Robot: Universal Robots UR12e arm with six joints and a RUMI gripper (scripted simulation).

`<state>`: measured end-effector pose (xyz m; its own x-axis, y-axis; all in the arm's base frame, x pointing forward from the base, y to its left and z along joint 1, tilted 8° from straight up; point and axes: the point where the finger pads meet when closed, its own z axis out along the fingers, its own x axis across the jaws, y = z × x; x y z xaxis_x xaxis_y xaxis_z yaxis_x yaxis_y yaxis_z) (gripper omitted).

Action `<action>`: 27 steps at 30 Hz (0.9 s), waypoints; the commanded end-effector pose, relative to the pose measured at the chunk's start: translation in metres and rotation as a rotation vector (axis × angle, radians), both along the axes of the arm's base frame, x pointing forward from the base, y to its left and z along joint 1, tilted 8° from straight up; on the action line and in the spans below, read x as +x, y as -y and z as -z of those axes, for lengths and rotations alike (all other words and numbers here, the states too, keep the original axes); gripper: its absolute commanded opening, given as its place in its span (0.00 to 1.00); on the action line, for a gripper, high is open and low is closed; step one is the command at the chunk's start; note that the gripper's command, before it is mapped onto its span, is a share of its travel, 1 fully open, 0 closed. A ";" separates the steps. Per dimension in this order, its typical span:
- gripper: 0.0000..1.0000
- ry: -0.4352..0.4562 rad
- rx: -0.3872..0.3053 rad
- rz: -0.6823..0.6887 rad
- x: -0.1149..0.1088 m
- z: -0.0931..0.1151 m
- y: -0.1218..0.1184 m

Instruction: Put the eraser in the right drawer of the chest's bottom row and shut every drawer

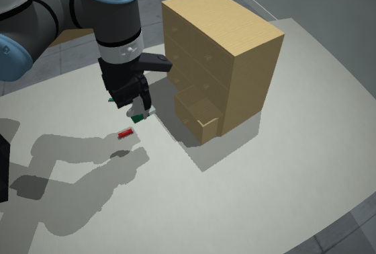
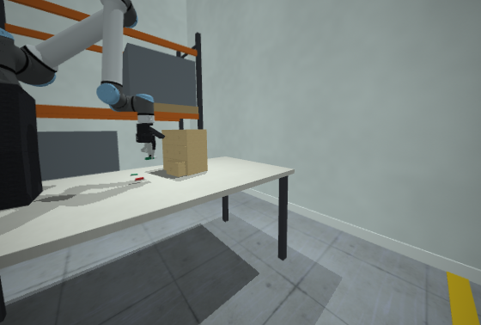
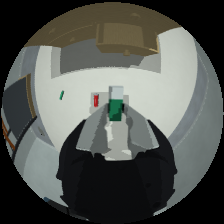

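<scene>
We see the tan wooden chest of drawers (image 1: 215, 39) upright on the white rectangular table (image 1: 235, 190), its drawer fronts facing the arm. Bottom-row right drawer (image 1: 198, 113) is pulled partway out; what shows of its inside looks bare wood. All other drawers look shut.

The black two-jaw gripper (image 1: 139, 114) is closed most of the way on the small green-and-white block eraser (image 1: 137, 118), pinched at the fingertips. In the wrist view the eraser (image 3: 116, 104) sits between the grey fingers, green body with a white end. The gripper hangs above the table, off the surface, to the left of the open drawer and not over it.

On the table: a small red block (image 1: 125, 133) lies near and left of the gripper, and a small green piece (image 3: 62, 94) further left in the wrist view; what it is we cannot tell.

The open drawer's front corner stands out towards the near table area. The chest is set back from the table's right and near edges, with plain table top around it. The black box (image 2: 17, 144) at the arm's base stands at the far left, well apart from the chest.
</scene>
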<state>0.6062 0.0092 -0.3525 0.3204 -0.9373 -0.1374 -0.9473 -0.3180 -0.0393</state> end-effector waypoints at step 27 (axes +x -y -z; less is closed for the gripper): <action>0.11 0.157 0.053 0.023 -0.001 0.000 0.001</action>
